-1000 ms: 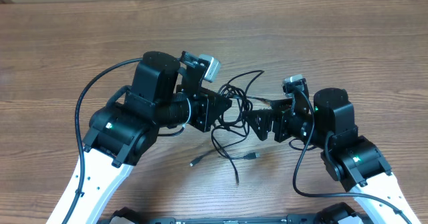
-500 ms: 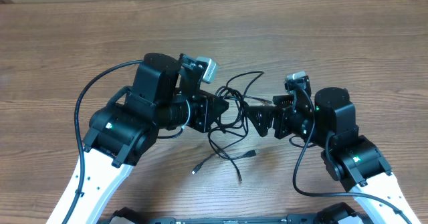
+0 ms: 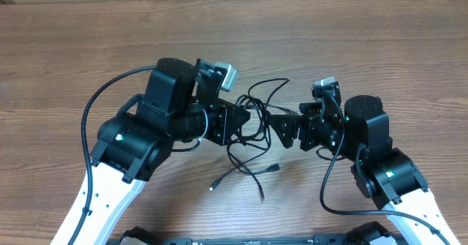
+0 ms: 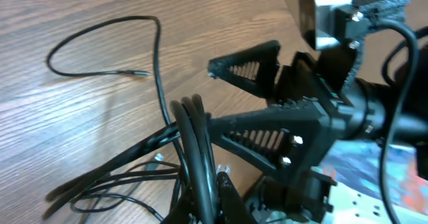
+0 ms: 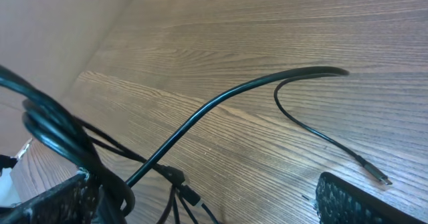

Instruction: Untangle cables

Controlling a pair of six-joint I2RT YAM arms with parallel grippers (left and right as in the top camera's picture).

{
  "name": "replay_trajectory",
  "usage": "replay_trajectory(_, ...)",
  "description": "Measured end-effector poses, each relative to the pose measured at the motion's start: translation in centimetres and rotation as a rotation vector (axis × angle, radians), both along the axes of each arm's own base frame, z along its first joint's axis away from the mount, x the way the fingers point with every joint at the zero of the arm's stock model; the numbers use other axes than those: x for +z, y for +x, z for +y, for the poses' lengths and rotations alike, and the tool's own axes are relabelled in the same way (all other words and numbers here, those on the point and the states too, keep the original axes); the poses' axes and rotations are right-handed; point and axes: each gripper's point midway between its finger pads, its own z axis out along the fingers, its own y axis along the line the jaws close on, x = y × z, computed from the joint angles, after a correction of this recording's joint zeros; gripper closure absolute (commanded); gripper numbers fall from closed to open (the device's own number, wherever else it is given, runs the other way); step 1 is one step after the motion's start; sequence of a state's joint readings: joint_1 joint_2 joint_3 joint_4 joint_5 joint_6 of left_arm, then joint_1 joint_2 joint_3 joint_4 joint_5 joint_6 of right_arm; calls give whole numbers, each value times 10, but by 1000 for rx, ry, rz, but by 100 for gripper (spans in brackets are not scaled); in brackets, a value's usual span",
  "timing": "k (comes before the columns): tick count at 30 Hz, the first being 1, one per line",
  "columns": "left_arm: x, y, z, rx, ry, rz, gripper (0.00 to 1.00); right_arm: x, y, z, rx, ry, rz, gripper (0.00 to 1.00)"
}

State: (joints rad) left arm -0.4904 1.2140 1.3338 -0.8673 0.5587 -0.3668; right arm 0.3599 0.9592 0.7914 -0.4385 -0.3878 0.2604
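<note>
Centrally, the left pincer (image 3: 246,121) is clamped tight on a looped bunch of thin black cables (image 4: 194,137) over the brown wood-grain bench (image 3: 365,40). Just right of it, the right pincer (image 3: 280,132) gapes wide, gripping nothing. The bunch lies by one of its fingertips, and loose plug ends trail nearward.

Table (image 3: 365,40): lay beneath everything, across the whole frame.
Cables (image 3: 252,128): bunched in the air above the table at frame centre, between the two grippers; loops reached toward upper centre.
Plug ends (image 3: 212,187): trailed to lower centre.
Left gripper (image 3: 247,119): left of centre, at the bunch's left side.
Right gripper (image 3: 280,130): right of centre, just beside the bunch.
</note>
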Motion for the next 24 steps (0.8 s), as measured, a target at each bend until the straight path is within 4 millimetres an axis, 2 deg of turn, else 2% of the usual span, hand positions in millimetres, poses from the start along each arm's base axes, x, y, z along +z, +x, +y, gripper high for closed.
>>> replay_trajectory(8,5,-11,-10,-60,-38,16,96,2,2,-1,-8,0,-14,0)
replay_trajectory(16,12,-24,-28,-134,-63,-19,96,12,11,-2,-29,4,-68,0)
replay_trajectory(24,20,-30,-42,-179,-88,-57,96,14,9,1,-13,16,-71,0)
